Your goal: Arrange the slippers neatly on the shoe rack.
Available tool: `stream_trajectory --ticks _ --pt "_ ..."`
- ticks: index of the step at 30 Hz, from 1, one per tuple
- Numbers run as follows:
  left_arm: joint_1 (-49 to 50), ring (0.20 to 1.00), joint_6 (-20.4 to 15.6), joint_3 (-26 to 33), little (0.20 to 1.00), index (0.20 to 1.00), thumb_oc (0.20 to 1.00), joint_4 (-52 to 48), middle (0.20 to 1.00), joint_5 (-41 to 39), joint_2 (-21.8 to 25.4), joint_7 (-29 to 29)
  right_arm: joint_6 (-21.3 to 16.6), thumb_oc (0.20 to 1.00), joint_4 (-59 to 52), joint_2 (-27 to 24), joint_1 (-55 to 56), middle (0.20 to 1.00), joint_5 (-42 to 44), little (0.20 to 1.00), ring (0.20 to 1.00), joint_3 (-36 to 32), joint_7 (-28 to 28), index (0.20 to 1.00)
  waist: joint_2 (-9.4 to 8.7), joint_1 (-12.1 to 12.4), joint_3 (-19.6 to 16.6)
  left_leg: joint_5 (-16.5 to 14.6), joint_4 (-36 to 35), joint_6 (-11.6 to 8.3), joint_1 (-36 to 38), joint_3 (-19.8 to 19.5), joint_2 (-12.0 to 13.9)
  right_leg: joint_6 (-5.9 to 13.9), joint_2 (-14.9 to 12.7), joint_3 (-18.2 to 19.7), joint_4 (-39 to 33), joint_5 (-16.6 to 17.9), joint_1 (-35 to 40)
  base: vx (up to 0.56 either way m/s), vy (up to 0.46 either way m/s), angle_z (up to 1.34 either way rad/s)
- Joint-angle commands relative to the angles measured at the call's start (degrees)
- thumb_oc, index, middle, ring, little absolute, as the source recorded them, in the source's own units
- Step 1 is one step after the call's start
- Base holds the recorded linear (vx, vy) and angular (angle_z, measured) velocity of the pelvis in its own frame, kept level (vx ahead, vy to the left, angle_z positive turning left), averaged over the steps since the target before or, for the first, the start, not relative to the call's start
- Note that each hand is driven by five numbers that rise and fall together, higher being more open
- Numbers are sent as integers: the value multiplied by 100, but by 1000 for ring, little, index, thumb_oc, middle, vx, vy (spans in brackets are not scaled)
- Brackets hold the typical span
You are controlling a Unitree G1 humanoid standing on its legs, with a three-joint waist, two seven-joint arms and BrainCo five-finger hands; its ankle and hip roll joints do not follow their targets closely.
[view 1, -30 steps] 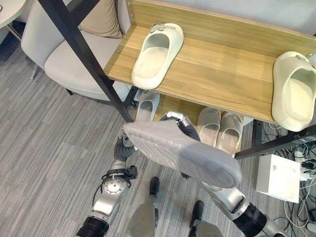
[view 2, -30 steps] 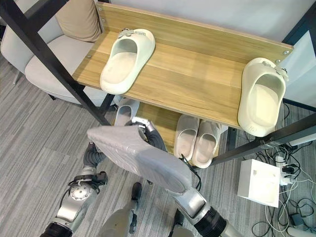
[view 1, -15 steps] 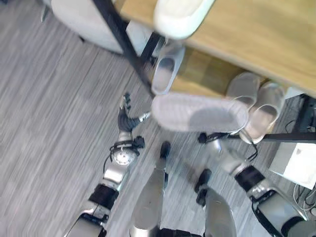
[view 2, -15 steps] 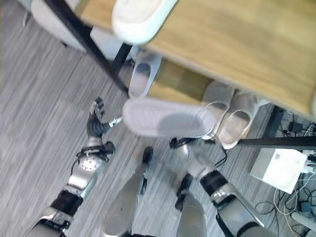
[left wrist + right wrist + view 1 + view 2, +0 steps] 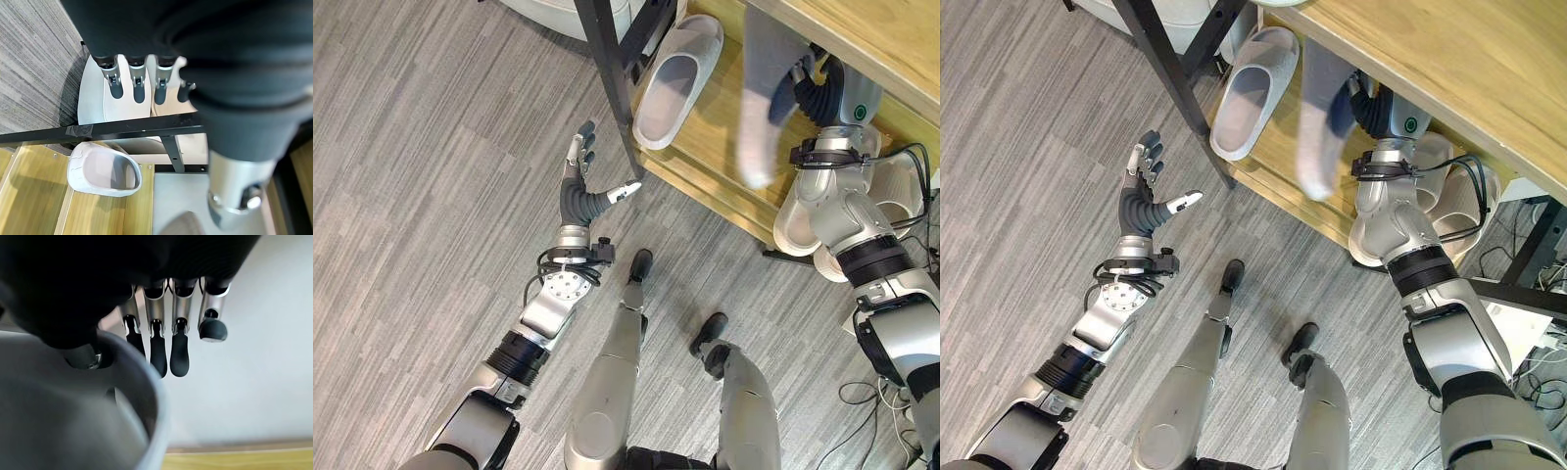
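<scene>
Right hand (image 5: 800,86): reaches under the top shelf (image 5: 1449,69) of the rack, holding a grey slipper (image 5: 759,98) above the lower shelf (image 5: 705,147); in the right wrist view the thumb is hooked inside the slipper's rim (image 5: 142,382) while the fingers (image 5: 178,350) hang straight past its outside, so the slipper is pinched between thumb and fingers

Held slipper: side turned toward the head camera, long axis running roughly front to back over the lower shelf, its front end blurred near the shelf's front edge

Left hand (image 5: 582,191): held over the grey plank floor (image 5: 431,196), near the foot of the rack's black leg (image 5: 612,88); fingers (image 5: 579,147) straight and spread, thumb stretched toward the leg, nothing in it

Second grey slipper (image 5: 674,86): lies on the lower shelf just beside the black leg, opening up, to the left of the held slipper; the left wrist view shows it (image 5: 105,171) past a black bar (image 5: 98,129) of the rack

Pale slippers (image 5: 1435,191): on the lower shelf to the right, largely hidden behind the right arm; how many cannot be told

Chair (image 5: 98,93): pale seat beyond the rack's bar in the left wrist view, behind the left fingers
</scene>
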Motion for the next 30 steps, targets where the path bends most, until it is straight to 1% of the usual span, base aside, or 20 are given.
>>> stream_trajectory --ticks 1,11,15,16,21,27,28,29,30 --pt "56 1000 -376 83 1000 1000 1000 -375 1000 199 -51 25 -87 200 -96 -268 121 200 189 200 200 76 -277 200 -99 69 -415 -944 289 -110 37 148 162 247 -92 206 -439 152 133 1 31 1" --pt "-36 1000 -385 110 1000 1000 1000 -381 1000 217 -65 119 -29 200 304 -297 72 200 108 200 200 448 -92 200 -132 46 -298 -940 298 -120 -91 145 140 231 -98 189 -435 134 29 1 7 0" --pt "-137 1000 -433 54 1000 1000 1000 -428 1000 179 -49 162 57 200 851 -351 -216 200 222 200 200 659 -102 200 -130 100 -242 -930 295 -125 -176 114 107 231 -114 122 -399 115 -35 21 -12 3" --pt "-157 1000 -439 47 1000 1000 1000 -427 1000 166 -48 173 92 200 964 -374 -294 200 230 200 200 716 -99 200 -162 91 -253 -1094 317 -153 -141 101 106 264 -113 158 -368 -29 -4 85 -47 8" --pt "-281 1000 -476 -46 1000 1000 1000 -523 1000 129 -8 158 203 200 1622 -458 -747 200 334 200 200 1063 -66 200 -168 157 -232 -1094 337 -175 -255 87 77 277 -129 103 -359 -43 -60 22 -13 5" --pt "-344 1000 -470 -134 1000 1000 1000 -548 1000 127 -8 141 298 200 1988 -474 -1088 200 427 200 200 1270 -102 200 -177 214 -252 -1077 269 -181 -293 61 64 306 -133 71 -433 -2 -65 31 3 5" --pt "-369 1000 -471 -157 1000 1000 1000 -551 1000 114 -21 134 338 423 2031 -430 -1167 423 430 423 423 1323 -99 423 -177 223 -261 -1074 247 -179 -298 62 52 306 -131 68 -457 8 -63 31 9 3" --pt "-396 1000 -473 -170 1000 1000 1000 -544 1000 110 -23 135 349 724 2077 -407 -1203 724 442 724 724 1336 -104 724 -174 230 -264 -1075 240 -177 -297 63 46 307 -131 70 -471 17 -64 0 0 0" --pt "-413 1000 -470 -173 1000 1000 1000 -541 1000 120 -35 145 363 1000 2117 -355 -1232 1000 452 1000 1000 1343 -104 1000 -167 237 -263 -1075 230 -173 -295 70 45 307 -131 72 -477 24 -66 0 0 0"
